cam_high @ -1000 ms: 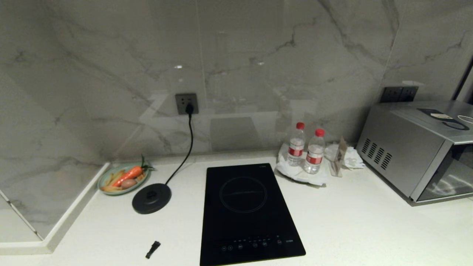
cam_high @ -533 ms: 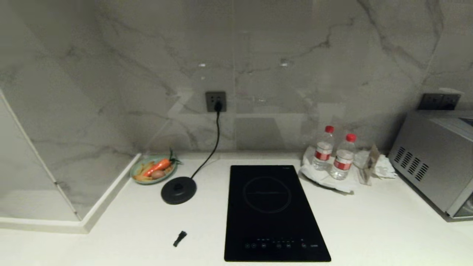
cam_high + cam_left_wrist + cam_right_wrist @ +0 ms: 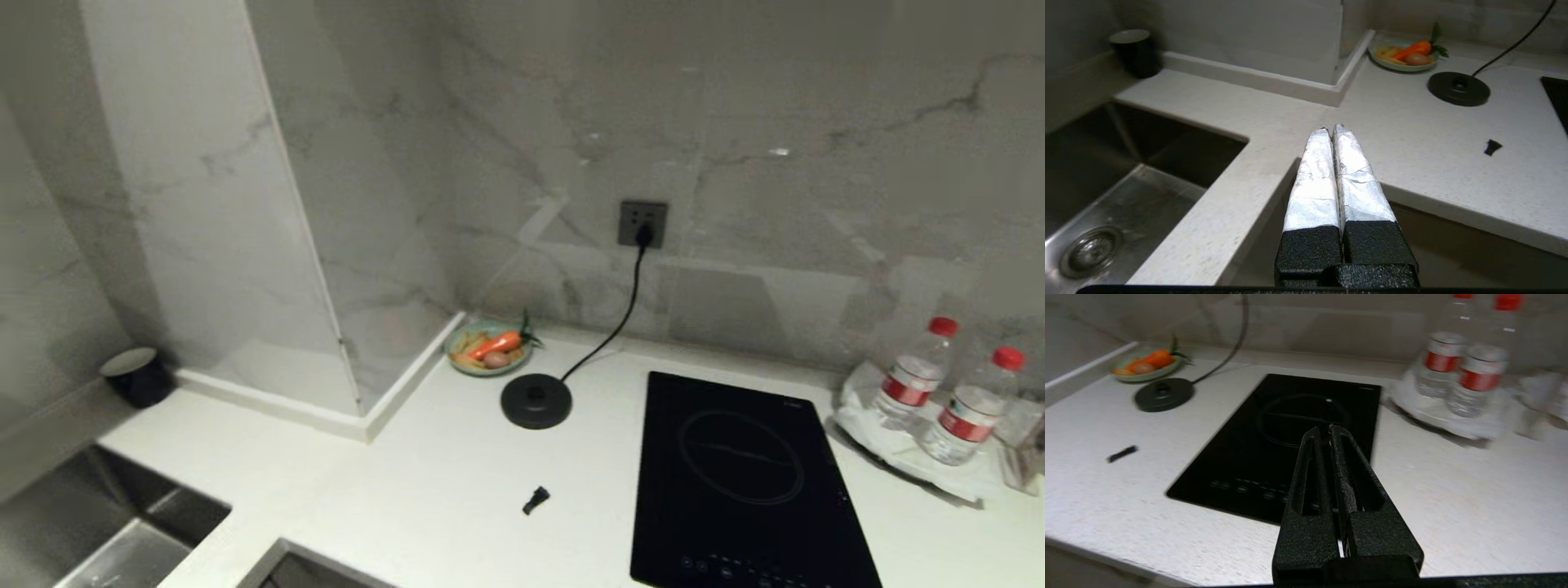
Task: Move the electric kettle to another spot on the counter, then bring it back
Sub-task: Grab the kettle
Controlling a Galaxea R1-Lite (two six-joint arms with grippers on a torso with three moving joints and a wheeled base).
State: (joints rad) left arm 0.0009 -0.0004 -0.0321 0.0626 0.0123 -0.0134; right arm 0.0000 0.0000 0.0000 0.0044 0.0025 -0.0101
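Observation:
The electric kettle is out of view in every frame. The white speckled counter [image 3: 441,457] carries only the kettle's round black base disc [image 3: 535,400], its cord running up to a wall socket [image 3: 642,223]. My left gripper [image 3: 1331,129] is shut and empty, hovering off the counter's [image 3: 1412,134] front edge beside the sink corner. My right gripper [image 3: 1323,430] is shut and empty too, held over the front of the counter [image 3: 1474,490] before the hob. Neither arm shows in the head view.
A black induction hob [image 3: 743,474] lies right of the disc, with two water bottles [image 3: 906,380] on white cloth beyond. A plate of carrot [image 3: 488,349] sits in the corner. A small black piece [image 3: 535,499], a steel sink [image 3: 106,523] and a black cup [image 3: 139,376] lie left.
The head camera has swung left: the whole scene slid right, the microwave left the picture, and the sink, wall column and black cup came into view. Nothing on the counter moved.

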